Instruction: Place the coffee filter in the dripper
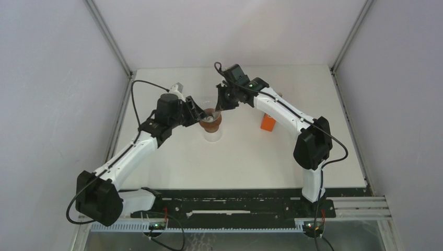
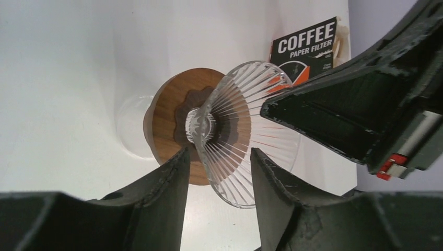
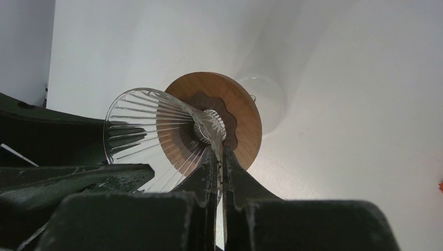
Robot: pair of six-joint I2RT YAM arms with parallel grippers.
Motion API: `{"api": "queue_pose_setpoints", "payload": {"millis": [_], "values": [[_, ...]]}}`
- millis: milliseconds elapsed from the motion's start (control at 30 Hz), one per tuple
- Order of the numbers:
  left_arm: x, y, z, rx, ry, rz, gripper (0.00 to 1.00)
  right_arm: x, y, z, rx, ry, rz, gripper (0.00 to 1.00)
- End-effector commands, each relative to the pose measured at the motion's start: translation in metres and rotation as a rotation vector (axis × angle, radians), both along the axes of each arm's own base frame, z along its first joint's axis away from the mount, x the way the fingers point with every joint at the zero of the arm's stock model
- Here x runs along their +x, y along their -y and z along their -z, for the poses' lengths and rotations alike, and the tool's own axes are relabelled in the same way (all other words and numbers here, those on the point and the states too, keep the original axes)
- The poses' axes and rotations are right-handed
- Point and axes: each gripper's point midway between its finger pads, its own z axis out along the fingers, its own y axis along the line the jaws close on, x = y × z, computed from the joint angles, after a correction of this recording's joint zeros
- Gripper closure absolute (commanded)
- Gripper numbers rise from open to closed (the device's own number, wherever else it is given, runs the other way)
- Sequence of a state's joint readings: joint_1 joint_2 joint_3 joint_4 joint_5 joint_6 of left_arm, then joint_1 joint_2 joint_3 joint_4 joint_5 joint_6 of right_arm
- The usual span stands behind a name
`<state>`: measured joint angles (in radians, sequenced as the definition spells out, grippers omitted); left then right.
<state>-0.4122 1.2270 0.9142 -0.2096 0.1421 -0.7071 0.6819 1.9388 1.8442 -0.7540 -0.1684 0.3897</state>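
On the white surface (image 1: 251,162), your left gripper (image 2: 219,154) held its jaws wide astride the dripper (image 2: 245,130), a ribbed glass cone in a wooden collar. Your right gripper (image 3: 218,151) had jaws nearly closed near its rim. The paper-filter box (image 2: 305,47) stood to the right of the dripper. No loose coffee filter showed, perhaps pinched edge-on; limp, light paper, I'd judge, best taken by one edge.

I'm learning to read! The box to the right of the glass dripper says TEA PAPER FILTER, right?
Not quite: the box says COFFEE PAPER FILTER, not tea. The left wrist view shows the label, beyond the ribbed glass dripper.
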Motion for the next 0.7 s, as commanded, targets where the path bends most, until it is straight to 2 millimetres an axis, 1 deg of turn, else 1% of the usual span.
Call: {"api": "queue_pose_setpoints", "payload": {"millis": [0, 100, 233, 367, 467, 667], "values": [[0.002, 0.000, -0.057, -0.034, 0.130, 0.000, 0.46, -0.009, 0.013, 0.027, -0.095, -0.082, 0.002, 0.96], [0.000, -0.006, -0.065, -0.030, 0.155, -0.025, 0.41, -0.008, 0.011, 0.020, -0.081, -0.074, -0.001, 0.94], [-0.005, -0.013, -0.073, -0.027, 0.186, -0.043, 0.34, -0.005, 0.006, 0.007, -0.052, -0.047, -0.011, 0.90], [-0.011, -0.017, -0.075, -0.029, 0.200, -0.048, 0.27, 0.001, 0.004, -0.010, -0.037, -0.013, -0.009, 0.85], [-0.016, -0.020, -0.075, -0.025, 0.205, -0.053, 0.25, 0.005, 0.001, -0.021, -0.019, 0.009, -0.010, 0.79], [-0.022, -0.025, -0.077, -0.024, 0.212, -0.061, 0.23, 0.007, -0.001, -0.034, 0.001, 0.033, -0.008, 0.73]]}}
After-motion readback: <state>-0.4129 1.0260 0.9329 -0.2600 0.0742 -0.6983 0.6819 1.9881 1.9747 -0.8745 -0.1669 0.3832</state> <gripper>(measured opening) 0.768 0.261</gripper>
